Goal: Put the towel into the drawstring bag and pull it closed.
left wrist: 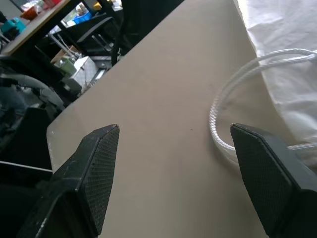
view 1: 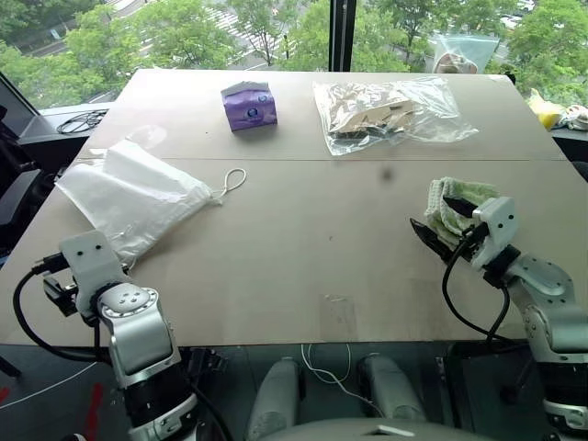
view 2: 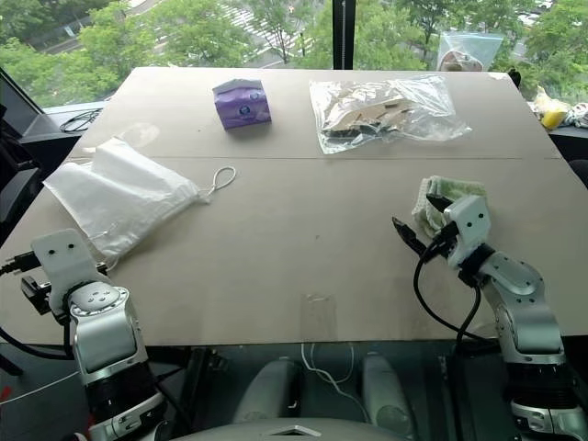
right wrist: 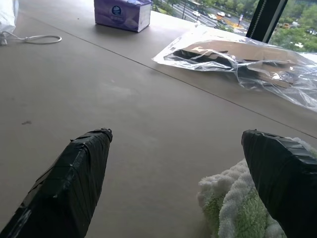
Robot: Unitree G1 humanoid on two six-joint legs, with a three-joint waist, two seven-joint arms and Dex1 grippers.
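One towel [view 1: 457, 197], one drawstring bag [view 1: 129, 197], one tissue pack [view 1: 249, 106], one plastic bag [view 1: 390, 112].

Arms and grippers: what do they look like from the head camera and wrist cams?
Both arms are silver-grey metal with rounded joints and boxy white wrist housings, each with black cables looping alongside. The left gripper has two black wedge fingers with fine mesh-textured pads. The right gripper has black fingers that look tape-wrapped.

Silver-grey arms with white wrist blocks, looping black cables and black textured fingers [left wrist: 94, 173].
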